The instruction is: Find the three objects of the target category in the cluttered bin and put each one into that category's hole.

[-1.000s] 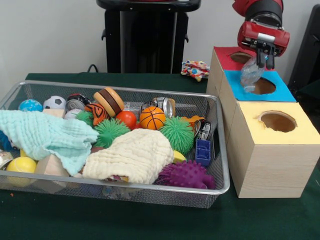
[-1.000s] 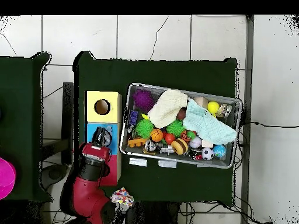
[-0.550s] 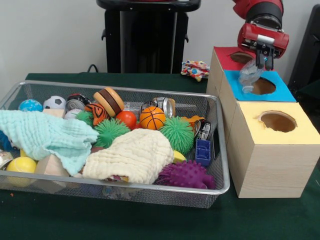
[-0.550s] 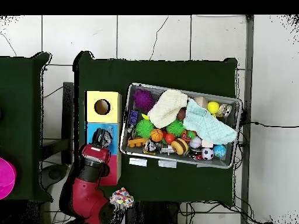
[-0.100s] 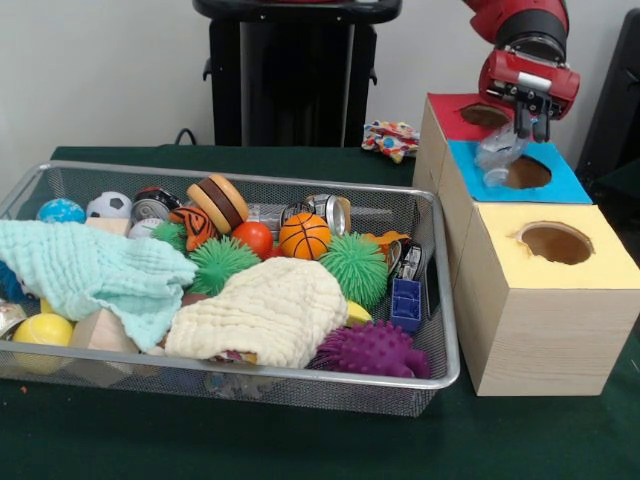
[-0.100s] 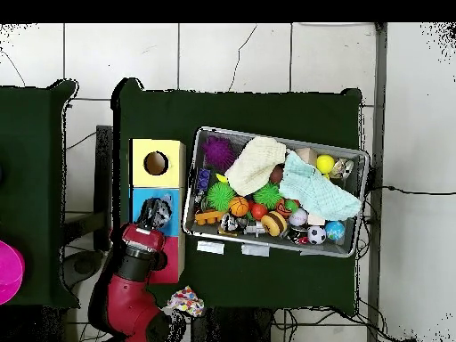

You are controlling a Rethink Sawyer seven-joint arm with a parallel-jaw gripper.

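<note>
One item in hand: gripper jaws pinch a clear crushed plastic bottle hanging over the blue box, just beside its hole. Step judged: delivery to that hole. Next move calls for centring over the hole, then letting go. Room: white wall, pale tiled floor. Table under dark green cloth. Bin, beside the blue box, full of balls and two cloths. Red box behind the blue box, yellow box in front of it.
</note>
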